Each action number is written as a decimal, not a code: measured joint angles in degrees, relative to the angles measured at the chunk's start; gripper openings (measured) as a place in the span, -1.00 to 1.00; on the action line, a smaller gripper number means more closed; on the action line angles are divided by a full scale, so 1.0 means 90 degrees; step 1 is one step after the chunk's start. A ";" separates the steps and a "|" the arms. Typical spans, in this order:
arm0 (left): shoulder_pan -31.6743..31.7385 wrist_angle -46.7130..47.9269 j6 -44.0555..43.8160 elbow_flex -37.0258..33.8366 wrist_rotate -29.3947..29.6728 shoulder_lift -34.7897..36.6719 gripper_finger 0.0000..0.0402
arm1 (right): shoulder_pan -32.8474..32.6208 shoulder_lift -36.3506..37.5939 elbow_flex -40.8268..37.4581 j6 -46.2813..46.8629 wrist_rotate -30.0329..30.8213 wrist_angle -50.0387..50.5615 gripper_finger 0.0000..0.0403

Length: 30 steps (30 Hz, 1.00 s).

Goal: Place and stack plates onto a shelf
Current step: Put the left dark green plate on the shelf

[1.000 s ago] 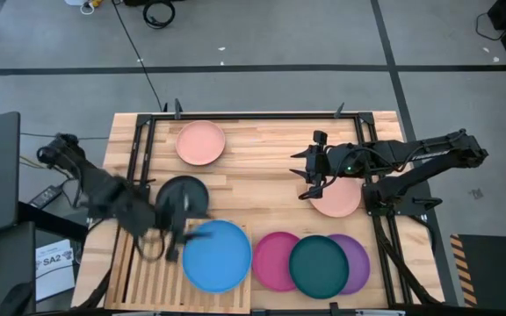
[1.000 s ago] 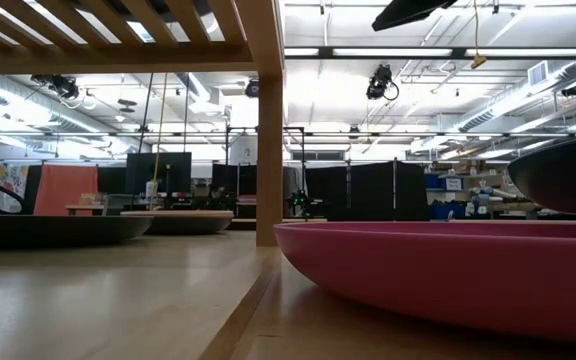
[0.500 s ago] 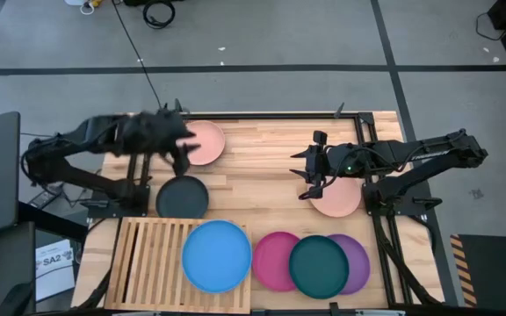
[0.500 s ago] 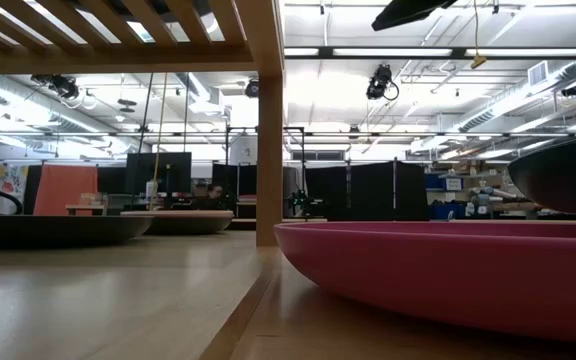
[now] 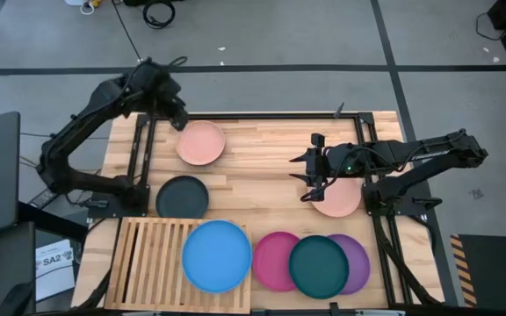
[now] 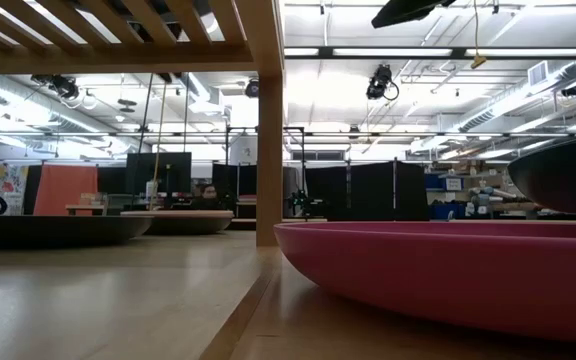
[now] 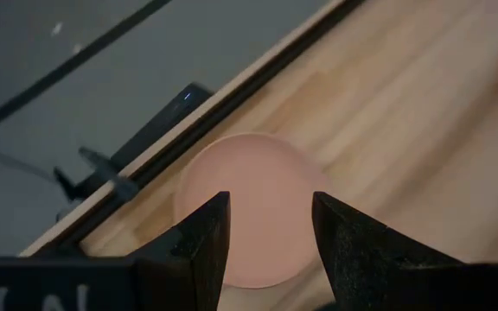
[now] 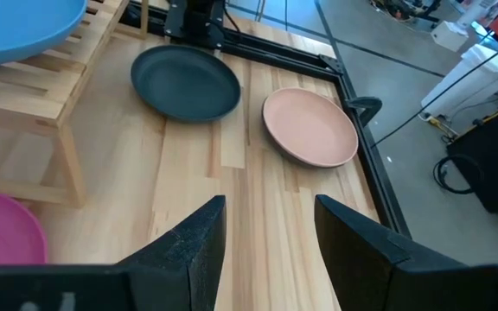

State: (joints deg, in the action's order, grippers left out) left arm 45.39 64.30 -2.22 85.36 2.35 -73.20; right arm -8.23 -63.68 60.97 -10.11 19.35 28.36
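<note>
hovering at 11 o'clock, the left gripper [image 5: 179, 112] hangs open over the far salmon plate [image 5: 201, 142]; judged best to descend square onto its rim. the shelf [image 5: 176, 264] sits at 7 o'clock under the blue plate [image 5: 217, 254]. at 3 o'clock the right gripper [image 5: 313, 180] waits open, hiding part of the second salmon plate [image 5: 341, 198].

A robotics lab in an open industrial hall: a butcher-block table [image 5: 262, 167] stands on a grey concrete floor [image 5: 262, 44] marked with tape lines, cables trailing; beyond it are ceiling strip lights [image 6: 388, 50], black partitions [image 6: 368, 190], monitors [image 6: 158, 172] and cluttered benches [image 6: 468, 205].
</note>
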 joint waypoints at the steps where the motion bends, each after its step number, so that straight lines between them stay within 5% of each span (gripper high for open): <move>1: 0.0210 0.0001 0.0037 0.0000 -0.0010 -0.0114 -0.15 | 0.0000 0.0000 0.0000 0.0000 0.0000 -0.0002 -0.09; 12: 0.1766 -0.0004 0.0328 -0.0002 -0.0015 -0.1774 -0.15 | 0.0000 0.0000 0.0000 -0.0007 0.0000 0.0000 -0.09; 16: 0.2086 0.0109 0.0326 -0.0005 -0.0570 -0.2317 -0.15 | 0.0000 0.0000 0.0000 -0.0007 0.0000 0.0000 -0.09; 21: 0.2246 0.0552 0.0329 -0.0007 -0.1522 -0.2718 -0.15 | 0.0000 0.0000 0.0000 -0.0007 0.0000 0.0000 -0.09; 30: 0.2255 0.1677 0.0340 -0.0007 -0.1563 -0.2748 -0.15 | 0.0000 0.0000 0.0000 -0.0007 0.0000 0.0002 -0.09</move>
State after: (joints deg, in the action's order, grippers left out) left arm 65.69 79.39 0.84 85.30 -11.72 -97.93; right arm -8.23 -63.68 60.97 -10.17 19.35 28.38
